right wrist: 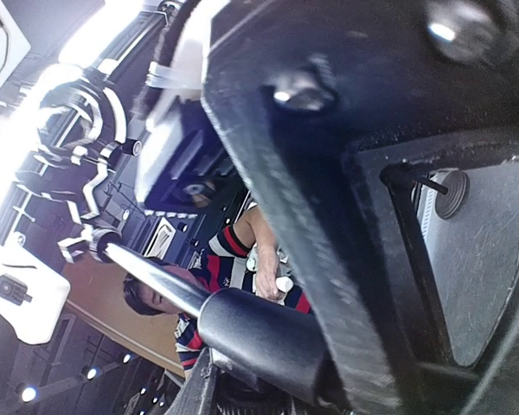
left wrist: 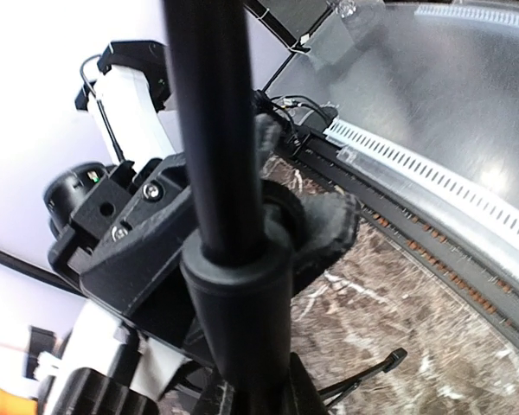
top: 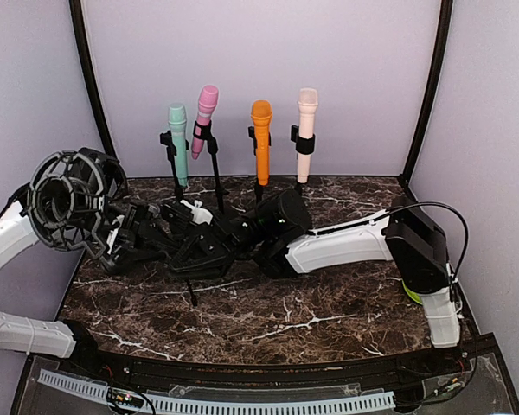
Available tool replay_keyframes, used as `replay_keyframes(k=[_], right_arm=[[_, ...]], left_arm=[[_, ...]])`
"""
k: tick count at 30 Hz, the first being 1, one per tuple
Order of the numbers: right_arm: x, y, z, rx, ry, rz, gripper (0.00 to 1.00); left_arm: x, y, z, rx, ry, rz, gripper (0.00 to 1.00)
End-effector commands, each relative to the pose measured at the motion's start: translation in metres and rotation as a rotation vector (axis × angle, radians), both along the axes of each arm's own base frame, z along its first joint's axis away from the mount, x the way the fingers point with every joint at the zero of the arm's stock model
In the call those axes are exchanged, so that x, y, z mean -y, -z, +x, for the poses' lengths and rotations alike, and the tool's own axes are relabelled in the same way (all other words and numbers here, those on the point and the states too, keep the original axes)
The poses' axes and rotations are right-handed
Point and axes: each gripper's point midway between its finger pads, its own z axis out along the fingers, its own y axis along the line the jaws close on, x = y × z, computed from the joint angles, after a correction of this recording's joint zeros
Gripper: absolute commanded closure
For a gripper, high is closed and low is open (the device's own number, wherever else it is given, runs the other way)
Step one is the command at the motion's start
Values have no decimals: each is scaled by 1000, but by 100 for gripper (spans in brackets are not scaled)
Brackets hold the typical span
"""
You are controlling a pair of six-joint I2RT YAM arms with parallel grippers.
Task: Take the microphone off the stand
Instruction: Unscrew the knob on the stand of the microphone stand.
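A black stand lies tilted over the marble table [top: 329,311]. Its round shock-mount cage [top: 65,201] hangs at the far left, and I cannot tell what sits inside it. My left gripper [top: 137,238] is shut on the stand's pole; in the left wrist view the pole [left wrist: 214,130] and its thick collar [left wrist: 242,303] run up from my left gripper [left wrist: 253,393]. My right gripper [top: 209,244] is shut on the same pole, and its black body [left wrist: 134,238] shows beside the pole. In the right wrist view, the shiny pole [right wrist: 147,278] enters the collar [right wrist: 268,339] at my right gripper [right wrist: 272,385].
Several coloured microphones stand in clips on thin stands along the back: teal [top: 178,143], pink [top: 205,117], orange [top: 260,138] and cream [top: 305,130]. A tripod leg [top: 190,292] of the held stand points toward the front. A black curved frame borders the booth walls.
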Motion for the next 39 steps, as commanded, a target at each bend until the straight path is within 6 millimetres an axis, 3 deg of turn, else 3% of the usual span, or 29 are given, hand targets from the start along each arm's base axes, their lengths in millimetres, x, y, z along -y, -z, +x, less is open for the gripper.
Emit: replay_keyframes(k=[1, 6, 10, 12, 14, 17, 20, 24, 29, 34, 39], right_arm=[[17, -44, -19, -4, -29, 155, 100], [17, -43, -17, -16, -15, 150, 100], [16, -41, -17, -5, -5, 141, 83], [18, -40, -15, 29, 1, 135, 66], [22, -39, 0, 59, 61, 131, 52], [23, -31, 22, 163, 184, 100, 38], [16, -11, 41, 356, 313, 0, 32], [16, 26, 66, 556, 429, -199, 32], [28, 52, 80, 739, 519, -316, 36], [27, 45, 80, 825, 536, -295, 38], [22, 39, 72, 767, 511, -251, 45]], left_arm=[[6, -6, 18, 344, 19, -100, 100], [5, -1, 21, 453, 36, -106, 100], [5, -2, 22, 457, 26, -117, 100], [7, -10, 22, 360, -8, -118, 100], [8, -18, 22, 193, -55, -93, 100], [6, -18, 16, -57, -95, -17, 100], [2, -11, 6, -281, -122, 62, 100], [2, -8, -4, -529, -157, 113, 100], [4, -14, -15, -838, -171, 150, 100], [7, -15, -18, -1042, -175, 208, 100], [9, -13, -14, -1042, -202, 194, 100]])
